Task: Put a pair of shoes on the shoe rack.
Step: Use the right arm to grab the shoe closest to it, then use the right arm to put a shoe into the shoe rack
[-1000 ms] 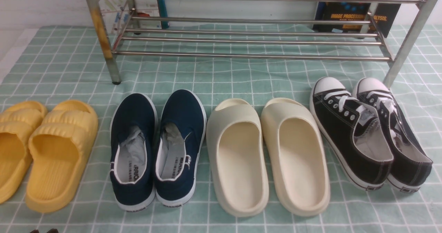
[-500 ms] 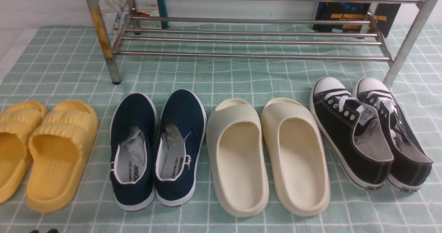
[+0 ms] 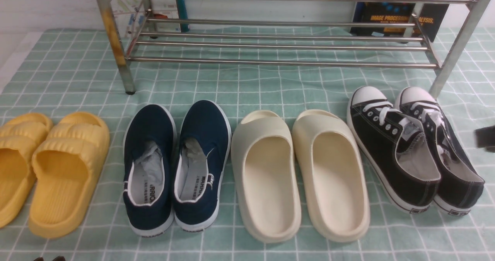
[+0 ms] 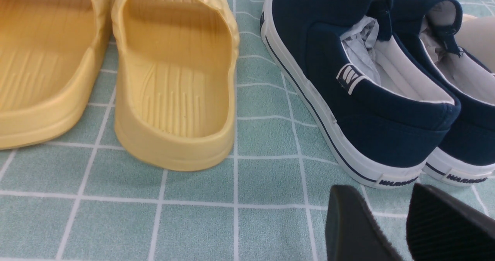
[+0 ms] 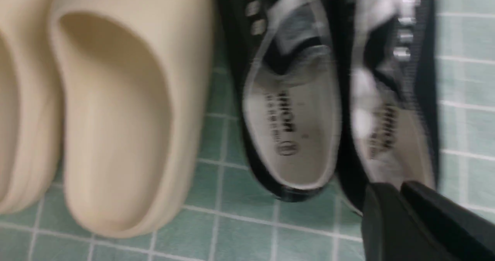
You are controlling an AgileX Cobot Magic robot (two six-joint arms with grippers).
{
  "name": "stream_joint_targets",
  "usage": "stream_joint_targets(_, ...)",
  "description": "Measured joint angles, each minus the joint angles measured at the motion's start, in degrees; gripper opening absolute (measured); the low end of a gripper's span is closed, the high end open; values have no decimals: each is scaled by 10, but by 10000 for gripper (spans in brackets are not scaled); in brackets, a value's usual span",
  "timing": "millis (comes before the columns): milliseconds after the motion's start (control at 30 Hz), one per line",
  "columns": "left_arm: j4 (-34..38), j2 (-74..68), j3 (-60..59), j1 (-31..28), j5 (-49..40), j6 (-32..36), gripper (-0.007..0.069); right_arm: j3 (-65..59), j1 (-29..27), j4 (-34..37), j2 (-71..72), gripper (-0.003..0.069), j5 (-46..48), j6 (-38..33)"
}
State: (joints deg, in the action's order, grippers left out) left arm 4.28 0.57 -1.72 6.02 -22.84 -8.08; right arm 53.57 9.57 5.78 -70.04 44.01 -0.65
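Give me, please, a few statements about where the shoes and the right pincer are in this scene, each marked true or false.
1. The black lace-up sneakers lie on the checked cloth, with their white toe caps towards the shoe rack. True.
2. The navy slip-on shoes sit between the yellow slides and the cream slides. True.
3. The right pincer grips one sneaker. False: it hovers near the sneakers' heels with nothing between its jaws.
4. The cream slides rest on the rack's lowest bars. False: they lie on the cloth in front of the rack, and its bars carry no shoes.
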Motion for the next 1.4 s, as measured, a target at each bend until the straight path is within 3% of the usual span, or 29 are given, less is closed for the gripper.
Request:
stream_joint_targets(67,0,0,0,0,0,0,239,30,25,16,-62,195,4,-27)
stream_joint_targets(100,0,0,0,0,0,0,239,33,27,16,-68,195,4,-29)
stream_joint_targets(133,0,0,0,0,0,0,239,57,39,15,-121,284,4,-35)
stream_joint_targets(200,0,0,0,0,0,0,239,73,43,14,-148,344,5,-37)
stream_joint_targets(233,0,0,0,0,0,0,239,89,46,14,-195,416,7,-39)
stream_joint_targets(300,0,0,0,0,0,0,239,103,47,10,-238,469,7,-39)
stream_joint_targets(367,0,0,0,0,0,0,239,108,47,8,-264,476,6,-39)
stream_joint_targets(467,0,0,0,0,0,0,239,113,47,4,-323,384,6,-39)
stream_joint_targets(533,0,0,0,0,0,0,239,115,48,15,-330,258,6,-39)
stream_joint_targets(567,0,0,0,0,0,0,239,115,48,17,-330,244,7,-39)
stream_joint_targets(600,0,0,0,0,0,0,239,116,48,28,-324,107,10,-39)
stream_joint_targets(667,0,0,0,0,0,0,239,119,48,29,-312,32,14,-40)
stream_joint_targets(1033,0,0,0,0,0,0,239,226,48,64,-253,25,83,-40)
stream_joint_targets(1400,0,0,0,0,0,0,239,464,48,56,-444,26,66,-32)
